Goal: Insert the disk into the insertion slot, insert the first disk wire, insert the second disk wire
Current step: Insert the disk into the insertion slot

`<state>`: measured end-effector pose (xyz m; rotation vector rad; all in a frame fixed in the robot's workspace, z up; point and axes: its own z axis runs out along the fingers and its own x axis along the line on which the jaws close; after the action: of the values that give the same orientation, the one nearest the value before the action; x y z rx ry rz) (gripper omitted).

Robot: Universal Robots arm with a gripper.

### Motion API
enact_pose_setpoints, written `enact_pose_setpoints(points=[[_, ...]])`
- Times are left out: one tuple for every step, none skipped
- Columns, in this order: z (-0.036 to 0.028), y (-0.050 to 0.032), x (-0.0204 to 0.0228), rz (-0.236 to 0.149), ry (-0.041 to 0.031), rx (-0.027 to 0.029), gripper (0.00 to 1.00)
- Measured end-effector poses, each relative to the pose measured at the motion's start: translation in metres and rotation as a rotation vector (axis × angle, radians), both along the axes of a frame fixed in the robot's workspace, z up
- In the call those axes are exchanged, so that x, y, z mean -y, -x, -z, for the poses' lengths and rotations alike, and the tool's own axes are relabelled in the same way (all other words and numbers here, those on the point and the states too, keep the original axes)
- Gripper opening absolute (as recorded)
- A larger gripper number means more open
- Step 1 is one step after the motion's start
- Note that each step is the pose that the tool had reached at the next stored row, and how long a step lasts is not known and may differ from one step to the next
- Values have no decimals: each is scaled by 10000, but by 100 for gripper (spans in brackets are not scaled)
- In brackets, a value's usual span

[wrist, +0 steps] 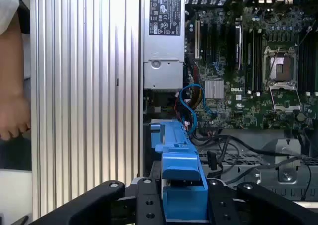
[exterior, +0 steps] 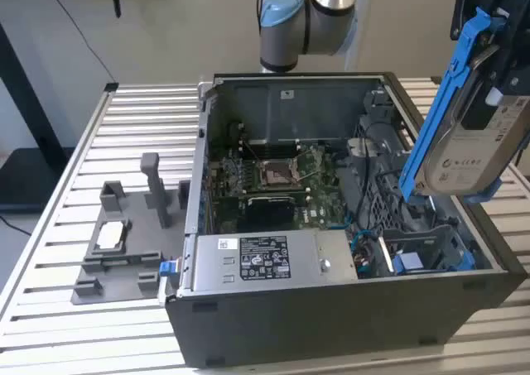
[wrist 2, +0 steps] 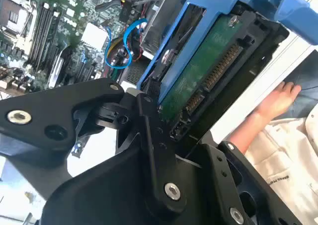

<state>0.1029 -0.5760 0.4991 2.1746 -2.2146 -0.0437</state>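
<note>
My gripper [wrist: 183,197] is shut on the disk [exterior: 472,143], a silver-grey drive with a white label in a bright blue carrier [wrist: 180,155]. It hangs tilted in the air above the open case's corner at the exterior view's right. In the second wrist view the disk's green circuit board [wrist 2: 208,71] and connector face the camera, with black fingers [wrist 2: 149,115] pressed on the carrier. The insertion slot [exterior: 426,251], dark metal with blue trim, lies below the disk inside the case. A looped blue cable [wrist: 191,106] lies beside it; which cables are the disk wires I cannot tell.
The open computer case [exterior: 331,309] sits on a slatted metal table [exterior: 141,118]. It holds a motherboard [wrist: 258,61] and a grey power-supply box [wrist: 164,36]. A grey fixture [exterior: 124,242] stands at the exterior view's left. A person's hand [wrist 2: 278,101] is beyond the table's edge, away from the case.
</note>
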Motion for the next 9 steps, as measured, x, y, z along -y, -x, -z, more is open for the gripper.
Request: enact_pose_setpoints(points=[[0,0,0,0,0,0,33],[0,0,0,0,0,-2,33],[0,0,0,0,0,-4,33],[0,0,0,0,1,-4,33],[0,0,0,0,0,-5,33],[0,0,1,0,0,-5,33],[0,0,0,0,0,-5,33],[0,0,1,0,0,-6,33],[0,0,0,0,1,-6,33]])
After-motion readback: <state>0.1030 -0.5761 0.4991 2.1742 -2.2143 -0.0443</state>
